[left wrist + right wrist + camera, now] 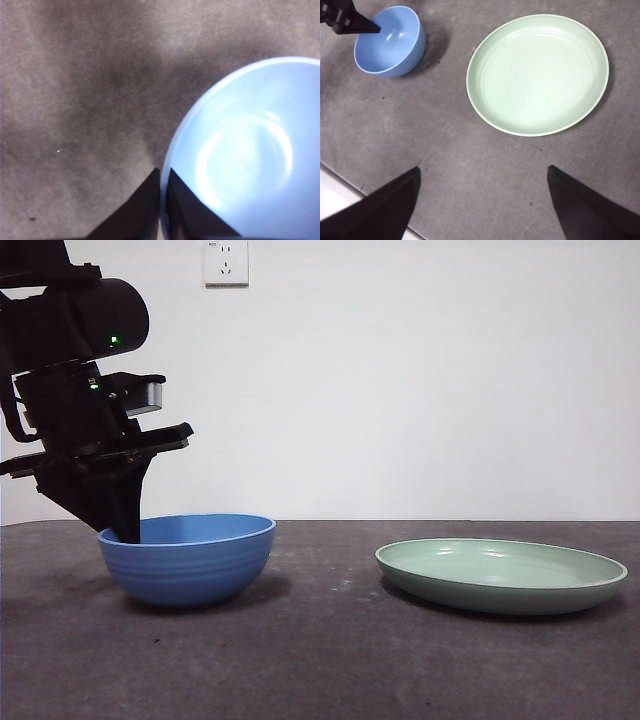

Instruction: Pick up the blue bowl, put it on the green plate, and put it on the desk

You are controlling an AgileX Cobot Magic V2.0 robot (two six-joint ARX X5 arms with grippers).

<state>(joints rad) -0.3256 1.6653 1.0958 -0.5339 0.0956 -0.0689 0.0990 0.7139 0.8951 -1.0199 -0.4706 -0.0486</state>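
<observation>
The blue bowl (190, 560) (250, 160) (390, 42) rests on the desk (330, 660) at the left of the front view. My left gripper (125, 530) (162, 175) comes down from the upper left and is shut on the bowl's left rim, one jaw inside the bowl and one outside. The green plate (500, 575) (537, 75) lies flat and empty on the desk to the right, a gap away from the bowl. My right gripper (483, 169) hangs open high above the desk, near the plate, holding nothing.
A white wall with a socket (226, 262) stands behind the desk. The desk's light edge (340, 200) shows in the right wrist view. Bare desk lies between bowl and plate.
</observation>
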